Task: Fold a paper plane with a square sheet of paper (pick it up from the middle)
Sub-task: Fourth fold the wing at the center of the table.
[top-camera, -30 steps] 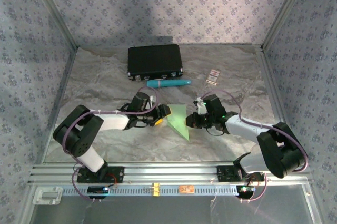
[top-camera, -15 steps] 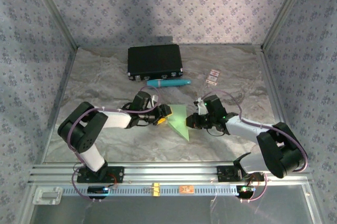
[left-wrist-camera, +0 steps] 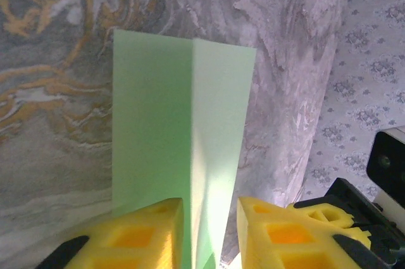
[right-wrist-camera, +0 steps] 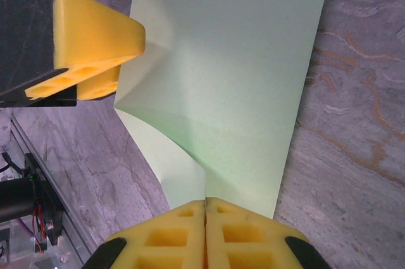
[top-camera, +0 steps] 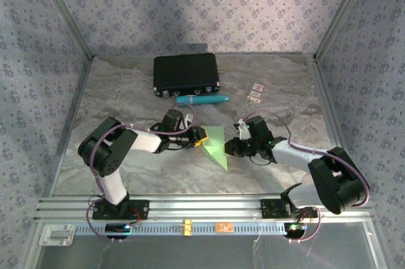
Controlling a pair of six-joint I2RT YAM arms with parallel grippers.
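The marbled table (top-camera: 126, 92) has the black case (top-camera: 186, 74) at its far side, well apart from the work. The square sheet of paper (top-camera: 217, 144), partly folded into a pale green wedge, sits mid-table between the 2 arms, its point toward the near edge. The right gripper (right-wrist-camera: 205, 209) has its jaws pressed together on the sheet's right edge. The left gripper (left-wrist-camera: 210, 209) straddles a raised crease, jaws partly apart, a gap showing, not visibly pinching. I judge the right should anchor firmly while the left closes squarely along the crease, or the fold may skew
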